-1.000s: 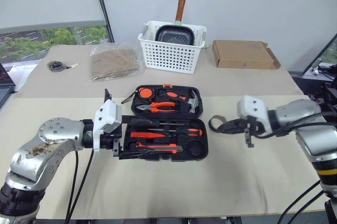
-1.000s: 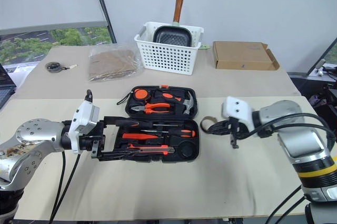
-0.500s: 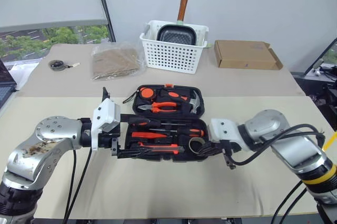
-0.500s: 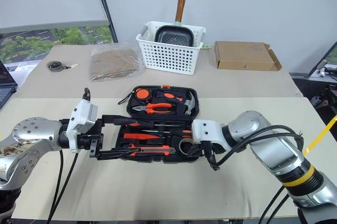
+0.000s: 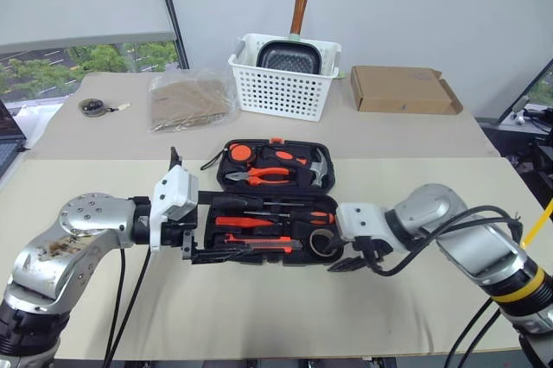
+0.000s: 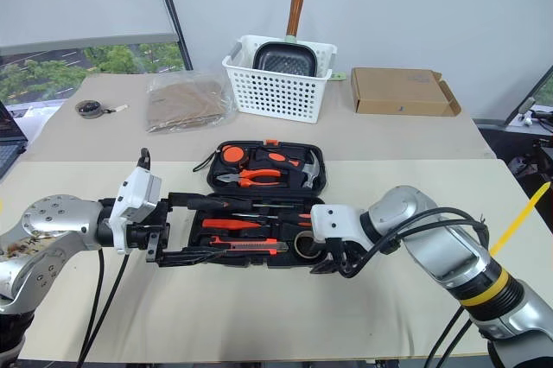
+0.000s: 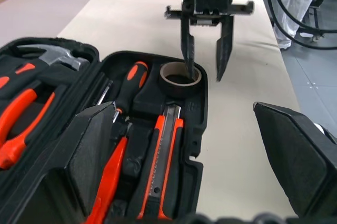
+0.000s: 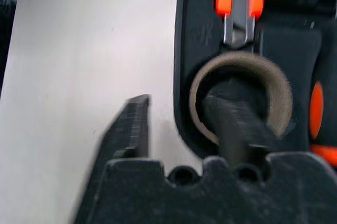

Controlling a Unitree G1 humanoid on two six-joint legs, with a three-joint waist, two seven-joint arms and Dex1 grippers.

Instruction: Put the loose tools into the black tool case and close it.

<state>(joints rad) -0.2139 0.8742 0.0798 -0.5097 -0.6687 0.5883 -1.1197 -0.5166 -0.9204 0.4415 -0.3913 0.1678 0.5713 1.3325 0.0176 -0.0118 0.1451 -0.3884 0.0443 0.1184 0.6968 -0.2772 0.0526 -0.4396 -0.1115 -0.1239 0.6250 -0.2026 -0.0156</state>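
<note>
The black tool case (image 5: pixel 226 154) lies open on the table. The tan tape ring (image 5: pixel 324 240) sits in the round recess at the case's front right corner. My right gripper (image 7: pixel 205 58) is open over it: one finger (image 8: pixel 231 124) reaches down through the ring, the other hangs outside the case wall above the table. Two black-and-orange screwdrivers (image 5: pixel 285 216), a thin red-orange one (image 5: pixel 240 222) and the utility knife (image 5: pixel 259 245) rest in the front tray. My left gripper (image 5: pixel 206 228) stands wide open at the case's left end, its fingers (image 7: pixel 89 155) straddling the front tray without pressing it.
Orange pliers (image 5: pixel 259 176) and a hammer (image 5: pixel 318 168) lie in the rear half of the case. Behind it stand a white basket (image 5: pixel 281 92) with a pan, a cardboard box (image 5: pixel 402 89) and a plastic bag (image 5: pixel 186 100). A small round object (image 5: pixel 91 107) lies far left.
My right arm swung left and down, carrying the tape ring from beside the case into its front right recess, then its fingers opened. The left arm stayed still.
</note>
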